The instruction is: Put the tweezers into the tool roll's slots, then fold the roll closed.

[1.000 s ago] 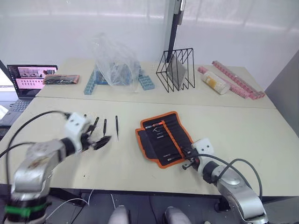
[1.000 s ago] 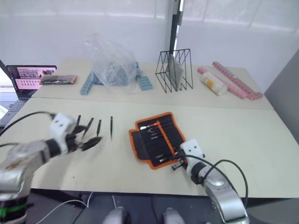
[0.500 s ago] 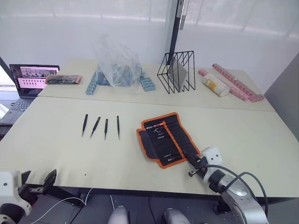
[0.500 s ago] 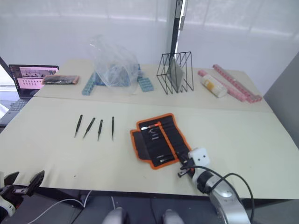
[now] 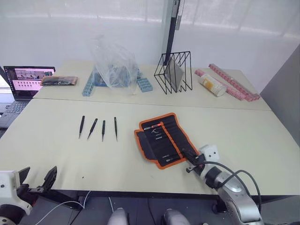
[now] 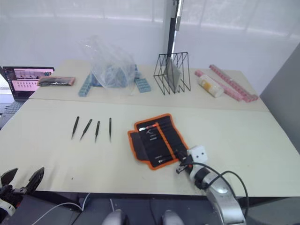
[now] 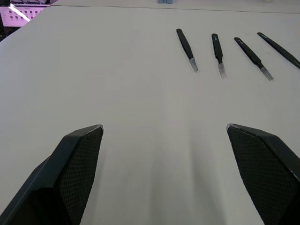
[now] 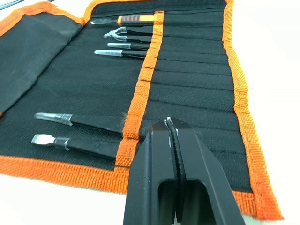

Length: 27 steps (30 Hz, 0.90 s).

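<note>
Two grippers low, left gripper (image 7: pixel 164 154) spread, right gripper (image 8: pixel 171 129) pressed together over tool roll (image 8: pixel 187 75).

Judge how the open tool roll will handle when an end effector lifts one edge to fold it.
The tool roll looks like soft fabric lying flat, so it will probably flop and drape. The tools in its slots may weight and stiffen that part.

1. The laptop (image 5: pixel 26 82) is cut off by the head view's edge.
2. In the left wrist view, the outermost of the tweezers (image 7: pixel 280 45) runs off the picture's edge.
3. Tools tucked in the tool roll (image 8: pixel 187 79) show their tips; their handles are hidden inside the slots (image 8: pixel 197 101).
4. The contents of the clear bag (image 5: pixel 115 63) are too blurred to tell.
</note>
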Available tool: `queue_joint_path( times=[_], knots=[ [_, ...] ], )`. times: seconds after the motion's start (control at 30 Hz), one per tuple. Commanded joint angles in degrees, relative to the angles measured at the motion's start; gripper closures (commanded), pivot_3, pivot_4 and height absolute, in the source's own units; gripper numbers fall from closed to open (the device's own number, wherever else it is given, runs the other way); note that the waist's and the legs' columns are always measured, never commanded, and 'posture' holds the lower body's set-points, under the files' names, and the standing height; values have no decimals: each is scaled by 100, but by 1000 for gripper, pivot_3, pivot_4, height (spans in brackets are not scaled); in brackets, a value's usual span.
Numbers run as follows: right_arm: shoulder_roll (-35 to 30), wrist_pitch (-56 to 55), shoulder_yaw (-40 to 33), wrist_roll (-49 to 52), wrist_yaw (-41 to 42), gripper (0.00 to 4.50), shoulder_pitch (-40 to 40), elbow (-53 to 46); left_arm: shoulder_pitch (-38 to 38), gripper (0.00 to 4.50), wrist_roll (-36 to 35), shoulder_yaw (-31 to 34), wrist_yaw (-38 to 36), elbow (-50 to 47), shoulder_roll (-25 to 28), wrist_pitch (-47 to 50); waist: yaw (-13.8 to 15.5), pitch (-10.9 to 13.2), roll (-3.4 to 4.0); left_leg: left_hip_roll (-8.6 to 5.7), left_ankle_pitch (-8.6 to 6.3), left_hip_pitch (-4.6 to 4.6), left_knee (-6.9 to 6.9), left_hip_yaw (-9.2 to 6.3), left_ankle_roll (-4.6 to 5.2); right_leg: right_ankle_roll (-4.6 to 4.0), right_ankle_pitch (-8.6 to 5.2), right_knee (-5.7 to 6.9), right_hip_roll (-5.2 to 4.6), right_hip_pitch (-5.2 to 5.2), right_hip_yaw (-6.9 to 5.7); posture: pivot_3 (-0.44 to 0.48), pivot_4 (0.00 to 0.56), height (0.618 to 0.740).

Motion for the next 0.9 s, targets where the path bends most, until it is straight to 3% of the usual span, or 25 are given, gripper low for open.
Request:
queue_joint_path(
  times=[0.03, 0.3, 0.53, 0.9],
  knots=[
    [-75, 506, 165, -232, -161, 4500, 10, 139, 7, 7, -85, -64, 85, -190, 211, 2, -12, -1, -2, 0, 0, 1, 0, 0, 0, 0, 0, 0, 0, 1, 0, 0, 150, 684],
    [-148, 1130, 374, -335, -281, 4500, 18, -19, -957, 7, -115, -574, 613, 222, 989, 925, 3, -6, -8, 0, 0, 23, -1, -8, 0, -1, 0, 0, 1, 1, -5, 0, 150, 684],
    [-38, 1309, 490, -377, -429, 4500, -46, -144, -2257, 7, 313, -1491, 866, 1408, 1585, 1250, -12, -7, -10, -1, 0, 39, -12, -7, 0, -1, 0, 4, 2, 7, -5, 0, 150, 684],
    [30, 1589, 508, -369, -629, 4500, -56, -486, -4002, 7, 1061, -2611, 861, 3539, 1725, 839, -1, -11, -10, -3, 0, 38, -17, -5, 0, -2, 1, 28, 0, 13, -5, 0, 150, 684]
  ],
)
